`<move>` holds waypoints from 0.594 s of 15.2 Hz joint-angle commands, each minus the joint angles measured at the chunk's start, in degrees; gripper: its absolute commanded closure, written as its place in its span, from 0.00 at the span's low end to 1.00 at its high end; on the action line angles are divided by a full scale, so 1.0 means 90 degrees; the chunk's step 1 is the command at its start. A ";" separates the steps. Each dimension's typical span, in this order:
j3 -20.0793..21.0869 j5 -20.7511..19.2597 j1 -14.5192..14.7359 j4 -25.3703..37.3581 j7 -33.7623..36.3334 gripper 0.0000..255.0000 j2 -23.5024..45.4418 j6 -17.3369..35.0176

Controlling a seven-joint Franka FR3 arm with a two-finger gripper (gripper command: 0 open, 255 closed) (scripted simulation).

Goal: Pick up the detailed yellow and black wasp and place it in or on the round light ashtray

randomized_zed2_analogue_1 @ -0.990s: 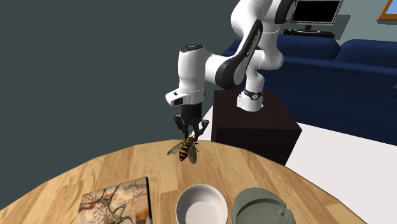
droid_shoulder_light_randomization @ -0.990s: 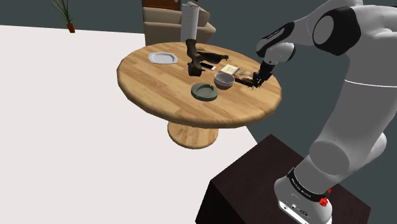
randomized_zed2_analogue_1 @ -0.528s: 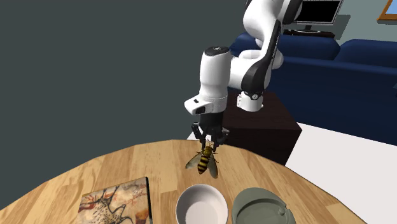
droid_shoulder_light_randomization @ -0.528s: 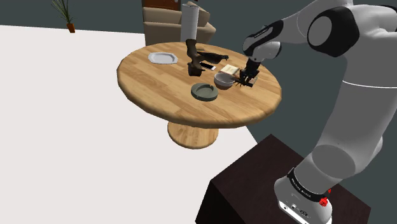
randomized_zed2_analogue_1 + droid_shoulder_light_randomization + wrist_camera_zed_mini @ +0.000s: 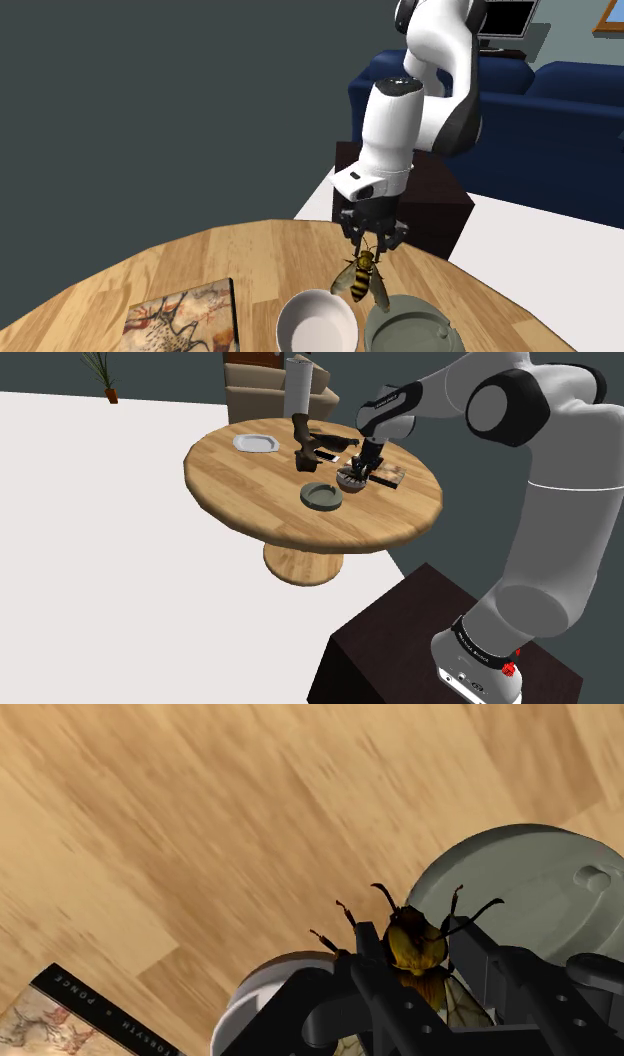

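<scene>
My gripper (image 5: 370, 243) is shut on the yellow and black wasp (image 5: 360, 278), which is held by its head end in the fingers above the table. In the wrist view the wasp (image 5: 412, 949) sits clasped between the two black fingers (image 5: 368, 966), with its antennae and legs sticking out ahead. The round grey-green ashtray (image 5: 410, 325) lies on the wooden table just beyond and beside the wasp, and also appears past the gripper (image 5: 420, 936) as the ashtray (image 5: 530, 884). In the shoulder view the gripper (image 5: 358, 470) hovers over the bowl, with the ashtray (image 5: 321, 496) a little nearer that view's left.
A white bowl (image 5: 317, 322) stands right beside the ashtray, under the wasp. A picture book (image 5: 185, 315) lies flat nearby. Farther off stand a dark figurine (image 5: 303, 442), a grey plate (image 5: 258, 443) and a tall pale cylinder (image 5: 299, 387). The round table (image 5: 300, 522) ends near the stand.
The gripper has carried the wasp from near the table's edge to above the bowl, close to the ashtray. It stayed shut on the wasp throughout.
</scene>
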 commanded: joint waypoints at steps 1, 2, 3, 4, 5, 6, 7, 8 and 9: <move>0.0069 -0.0026 0.0175 0.0245 0.0301 1.00 0.0147 -0.0089; 0.0100 -0.0035 0.0249 0.0388 0.0431 1.00 0.0228 -0.0147; 0.0131 -0.0044 0.0321 0.0539 0.0559 1.00 0.0315 -0.0209; 0.0162 -0.0051 0.0391 0.0700 0.0686 1.00 0.0407 -0.0276; 0.0191 -0.0057 0.0458 0.0871 0.0811 1.00 0.0505 -0.0346; 0.0221 -0.0062 0.0523 0.1052 0.0934 1.00 0.0609 -0.0422; 0.0249 -0.0066 0.0585 0.1244 0.1055 1.00 0.0719 -0.0502; 0.0297 -0.0072 0.0679 0.1580 0.1249 1.00 0.0911 -0.0643; 0.0304 -0.0057 0.0676 0.1548 0.1240 1.00 0.0947 -0.0577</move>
